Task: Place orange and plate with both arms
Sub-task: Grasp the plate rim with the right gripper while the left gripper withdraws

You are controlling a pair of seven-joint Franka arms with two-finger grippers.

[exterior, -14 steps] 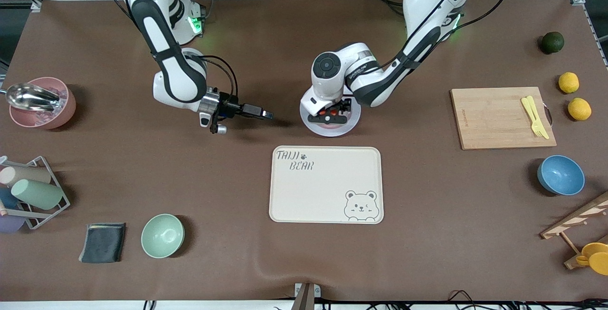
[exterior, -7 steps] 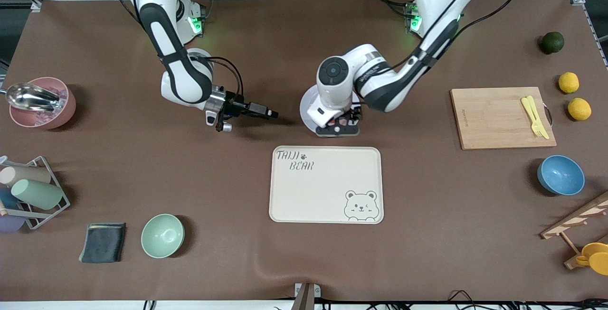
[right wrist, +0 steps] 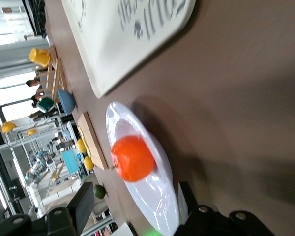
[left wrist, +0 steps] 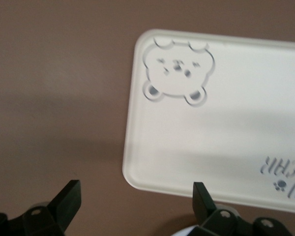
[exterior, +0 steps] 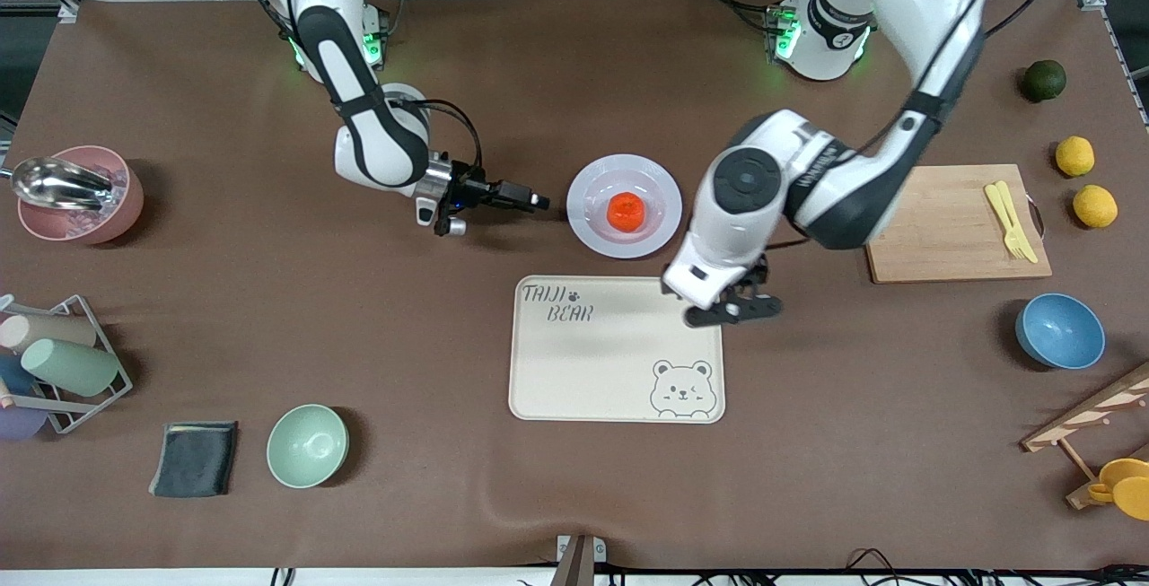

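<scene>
The orange (exterior: 627,211) sits in the well of the white plate (exterior: 597,236), which lies on the table farther from the front camera than the bear-print tray (exterior: 583,371). My right gripper (exterior: 537,202) lies low beside the plate's rim toward the right arm's end. It is open and holds nothing. In the right wrist view the plate (right wrist: 152,191) and the orange (right wrist: 132,158) show just ahead of the right gripper (right wrist: 137,201). My left gripper (exterior: 734,310) hangs open and empty over the table beside the tray's corner. In the left wrist view only table and tray (left wrist: 236,123) lie under the left gripper (left wrist: 136,199).
Toward the left arm's end are a cutting board (exterior: 934,227) with a yellow fork (exterior: 1010,218), two lemons (exterior: 1074,156), a dark green fruit (exterior: 1044,80) and a blue bowl (exterior: 1059,330). Toward the right arm's end are a pink bowl (exterior: 81,209), a cup rack (exterior: 54,362), a cloth (exterior: 195,458) and a green bowl (exterior: 307,445).
My left gripper has left the plate and swung over the tray's corner, leaving the orange on the plate. My right gripper has moved toward the plate's rim, and its fingers have narrowed slightly.
</scene>
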